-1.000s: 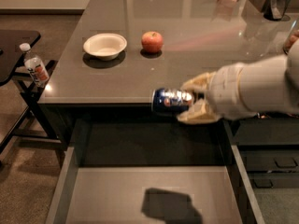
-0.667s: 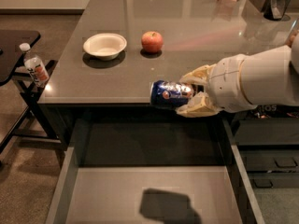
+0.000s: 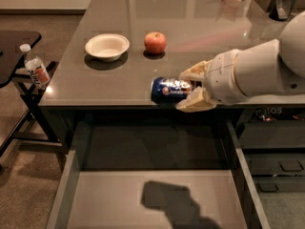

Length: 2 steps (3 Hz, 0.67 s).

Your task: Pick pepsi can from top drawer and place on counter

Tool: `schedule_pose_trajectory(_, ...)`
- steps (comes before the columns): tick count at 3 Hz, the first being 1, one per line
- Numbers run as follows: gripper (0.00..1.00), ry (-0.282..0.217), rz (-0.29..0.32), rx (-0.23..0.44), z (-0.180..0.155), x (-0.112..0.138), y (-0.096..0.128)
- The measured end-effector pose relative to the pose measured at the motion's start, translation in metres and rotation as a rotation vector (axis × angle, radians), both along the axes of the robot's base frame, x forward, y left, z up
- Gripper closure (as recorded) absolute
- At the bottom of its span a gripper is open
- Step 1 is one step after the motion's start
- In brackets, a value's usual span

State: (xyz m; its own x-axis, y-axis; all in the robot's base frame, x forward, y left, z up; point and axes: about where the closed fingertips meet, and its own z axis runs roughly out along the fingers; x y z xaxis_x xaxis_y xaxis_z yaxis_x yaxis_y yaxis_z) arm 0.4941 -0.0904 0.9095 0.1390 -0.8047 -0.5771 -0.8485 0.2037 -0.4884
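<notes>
The pepsi can (image 3: 167, 89) is dark blue with a red-and-white logo and lies sideways in the air. My gripper (image 3: 189, 88) comes in from the right and is shut on the can's right end. It holds the can just above the counter's (image 3: 119, 87) front edge. The top drawer (image 3: 119, 199) is pulled open below, with a bare grey bottom and the arm's shadow on it.
A white bowl (image 3: 106, 46) and a red apple (image 3: 155, 42) stand on the counter behind the can. A clear plastic bottle (image 3: 35, 67) stands beside a dark side table (image 3: 14, 51) at the left. Narrower dark drawers (image 3: 276, 166) sit at the lower right.
The gripper has lifted the can a little and moved it back toward the counter's front edge. The shadow on the drawer bottom has shifted.
</notes>
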Motion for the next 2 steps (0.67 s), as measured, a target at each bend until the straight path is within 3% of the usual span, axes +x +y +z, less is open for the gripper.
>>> schedule_pose_trajectory(2,1.00,-0.011,-0.037,0.006,0.000,0.084,-0.012)
